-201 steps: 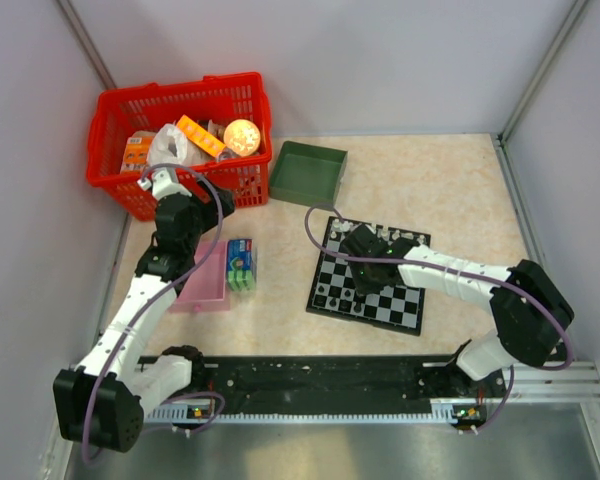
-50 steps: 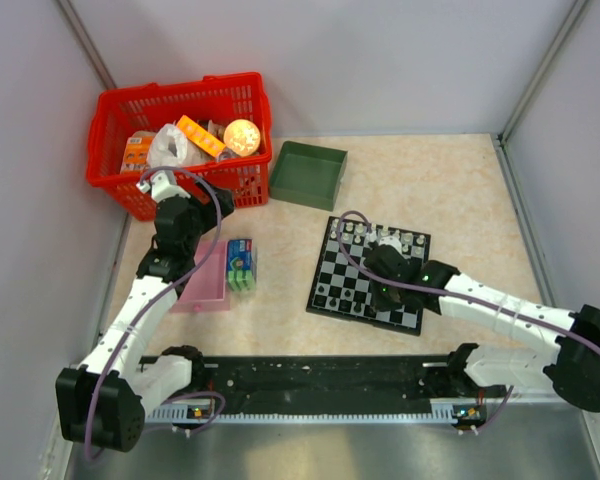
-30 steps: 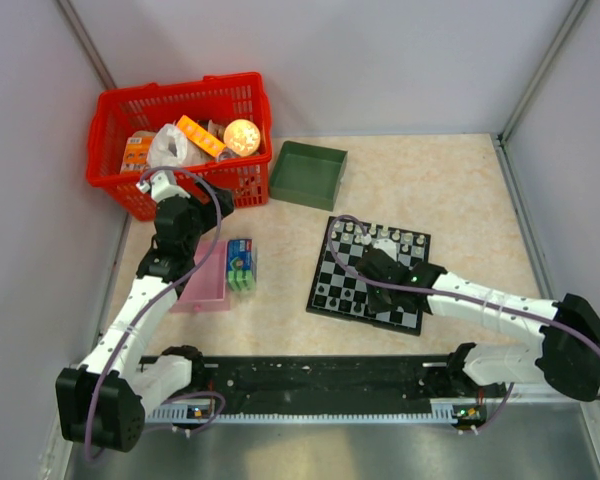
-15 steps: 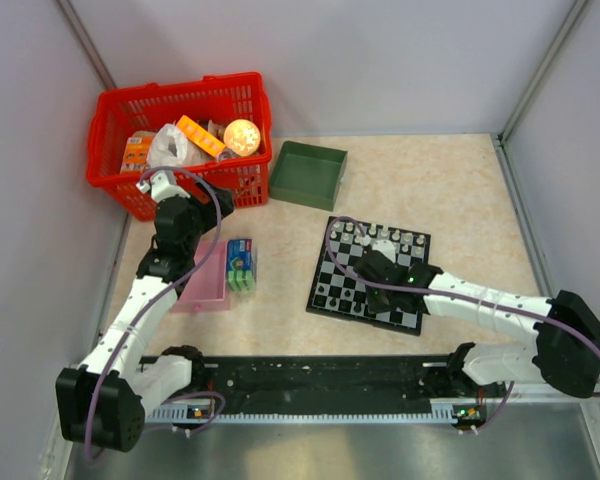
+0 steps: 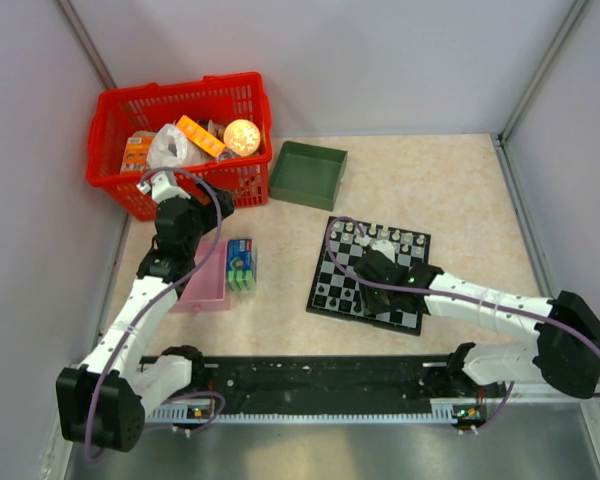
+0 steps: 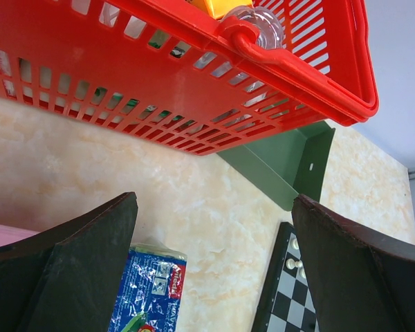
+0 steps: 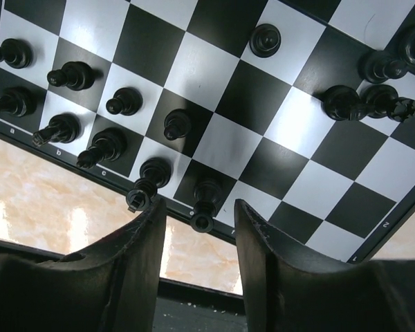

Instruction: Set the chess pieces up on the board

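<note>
The board (image 5: pixel 411 316) lies right of centre, also in the right wrist view (image 7: pixel 228 145). White chess pieces (image 5: pixel 380 236) line its far row; black chess pieces (image 7: pixel 76 76) stand on its near rows, several more loose further in. My right gripper (image 5: pixel 373 272) hangs low over the board's near edge. In its wrist view the right gripper (image 7: pixel 199 232) is open, its fingers either side of one upright black piece (image 7: pixel 206 200) on the edge row, not touching it. My left gripper (image 5: pixel 205 205) is open and empty, held high, left of the board (image 6: pixel 290 304).
A red basket (image 5: pixel 180 140) full of goods stands at the back left, a green tray (image 5: pixel 308 172) beside it. A pink tray (image 5: pixel 202 285) and a blue packet (image 5: pixel 241 264) lie under the left arm. The packet (image 6: pixel 149 294) shows between the left fingers.
My right gripper has drawn back a little toward the board's near edge row, then shifted slightly left; over the last half second it has barely moved. The left arm has stayed still.
</note>
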You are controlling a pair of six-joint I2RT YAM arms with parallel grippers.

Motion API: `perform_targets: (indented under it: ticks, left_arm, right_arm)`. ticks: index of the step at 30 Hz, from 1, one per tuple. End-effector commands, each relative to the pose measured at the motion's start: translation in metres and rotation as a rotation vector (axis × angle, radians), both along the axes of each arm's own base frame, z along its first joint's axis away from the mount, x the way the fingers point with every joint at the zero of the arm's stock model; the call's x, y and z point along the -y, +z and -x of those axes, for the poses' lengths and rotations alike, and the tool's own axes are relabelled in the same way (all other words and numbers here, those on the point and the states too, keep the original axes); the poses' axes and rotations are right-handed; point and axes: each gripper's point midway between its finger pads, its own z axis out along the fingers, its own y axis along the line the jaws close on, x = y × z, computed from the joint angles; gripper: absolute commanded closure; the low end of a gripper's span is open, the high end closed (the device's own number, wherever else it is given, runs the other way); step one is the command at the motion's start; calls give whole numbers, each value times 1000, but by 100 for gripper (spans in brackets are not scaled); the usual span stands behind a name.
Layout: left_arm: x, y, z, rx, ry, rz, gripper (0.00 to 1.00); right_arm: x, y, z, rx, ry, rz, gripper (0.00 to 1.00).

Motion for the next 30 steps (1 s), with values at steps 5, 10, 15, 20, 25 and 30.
perform_targets:
  ticks: [5, 10, 15, 20, 25, 30]
  left_arm:
    - [0, 15, -4, 66, 0, 17, 1]
    - [0, 16, -3, 71, -3, 20, 1]
    - [1, 20, -2, 79, -8, 27, 1]
    - [-1, 25, 2, 90, 0, 23, 1]
    - [-3, 24, 2, 86, 8, 16, 1]
    - [-2, 24, 1, 85, 5, 15, 1]
  right_arm:
    - [-9, 51, -16, 135, -6, -87, 50]
    - [7, 68, -38, 226, -74, -58, 48]
    - [11, 66, -65, 231, -114, -43, 53]
    - [8, 60, -87, 218, -98, -60, 59]
    - [6, 45, -100, 184, -87, -29, 62]
    - [-2, 35, -110, 173, -68, -23, 64]
